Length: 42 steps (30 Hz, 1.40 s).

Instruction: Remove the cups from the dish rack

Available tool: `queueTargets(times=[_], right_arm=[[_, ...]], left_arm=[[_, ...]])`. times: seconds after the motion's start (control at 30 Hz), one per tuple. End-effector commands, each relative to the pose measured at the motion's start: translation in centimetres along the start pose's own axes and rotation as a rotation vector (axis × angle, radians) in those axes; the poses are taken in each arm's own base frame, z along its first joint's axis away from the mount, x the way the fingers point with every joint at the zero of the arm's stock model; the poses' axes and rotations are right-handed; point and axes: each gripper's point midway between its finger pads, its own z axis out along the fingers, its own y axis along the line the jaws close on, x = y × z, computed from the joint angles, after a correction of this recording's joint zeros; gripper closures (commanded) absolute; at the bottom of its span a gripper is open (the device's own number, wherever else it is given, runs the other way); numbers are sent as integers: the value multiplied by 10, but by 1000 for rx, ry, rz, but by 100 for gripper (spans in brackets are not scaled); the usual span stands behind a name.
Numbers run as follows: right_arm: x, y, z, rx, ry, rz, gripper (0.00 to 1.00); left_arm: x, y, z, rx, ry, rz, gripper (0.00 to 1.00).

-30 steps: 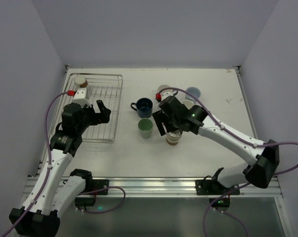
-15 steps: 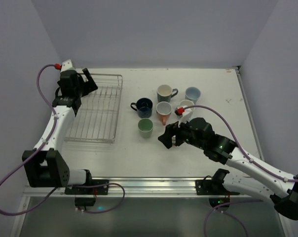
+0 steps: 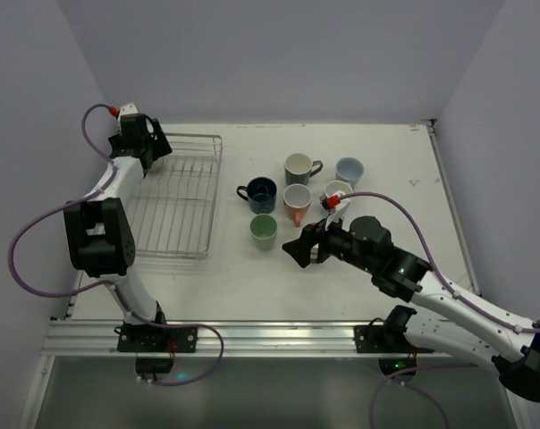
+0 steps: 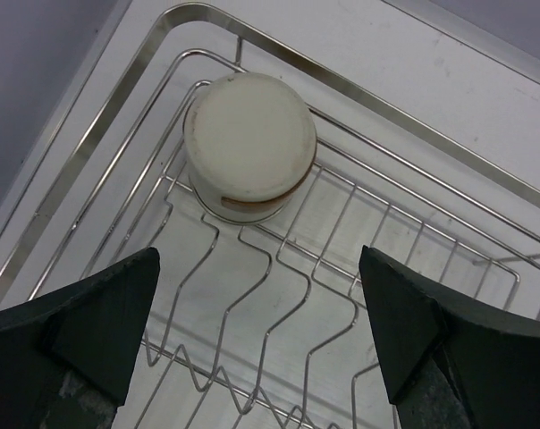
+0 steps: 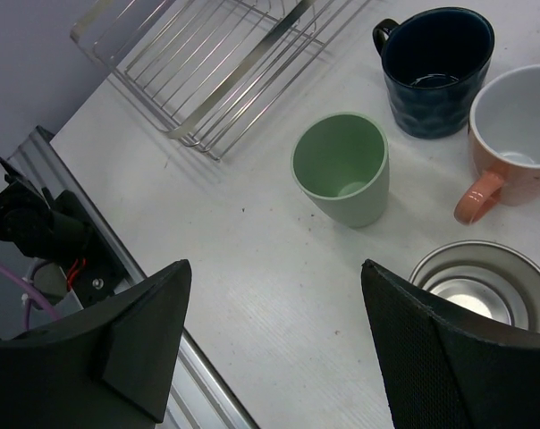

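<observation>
One beige-and-brown cup (image 4: 249,143) sits upside down in the far left corner of the dish rack (image 3: 176,206), close against the rim wires. The left gripper (image 4: 257,277) hovers above it, jaws spread wide and empty, one finger either side of the cup's line, not touching it.

The cup looks like glazed ceramic: stiff, smooth enough to slip, likely to chip if knocked, and probably light for this arm. Its flat base faces up and offers nothing to pinch. The round wall below the brown band is the better hold, one finger on each side. Whether it has a handle cannot be told from here. The corner is tight, so the fingers could catch on the rim or the wavy wires as they descend.

The other cups stand upright on the counter (image 3: 386,152) to the right of the rack, among them a mint green cup (image 5: 341,170), a navy mug (image 5: 435,67), a salmon-pink mug (image 5: 520,134), a grey-green mug (image 3: 299,166) and a light blue cup (image 3: 348,170). The right gripper (image 5: 277,277) hangs over bare counter near the mint green cup, jaws wide apart and holding nothing.

The counter is white, matte and lightly specked, with a metal rail (image 3: 270,335) along its near edge. Plain pale walls (image 3: 279,54) close it in on three sides.
</observation>
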Motion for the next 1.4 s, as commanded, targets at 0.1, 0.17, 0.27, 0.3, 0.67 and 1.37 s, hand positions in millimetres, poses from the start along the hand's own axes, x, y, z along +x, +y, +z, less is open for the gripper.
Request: queueTargets(times=[0.1,0.17,0.27,0.3,0.67,1.37], right_arm=[[-10,9,6,-38,-37,-1,21],[-10,9,6,-39,-35,-1,21],[-9,8,8,-33,-28,-2,21],[-8,7,9,-30,-22,-2,21],[-1,13,22,-57,25,11,21],[-59,55,22,-218,-145,154,21]], left_arm=[[-43,13,18,-60,-113,15,4],[-38,14,28,-66,-98,26,4],[-34,14,43,-66,-80,47,7],[-34,13,46,-62,-79,52,7],[-33,-1,69,-6,-67,50,38],[-76,-75,-128,546,-230,-269,70]])
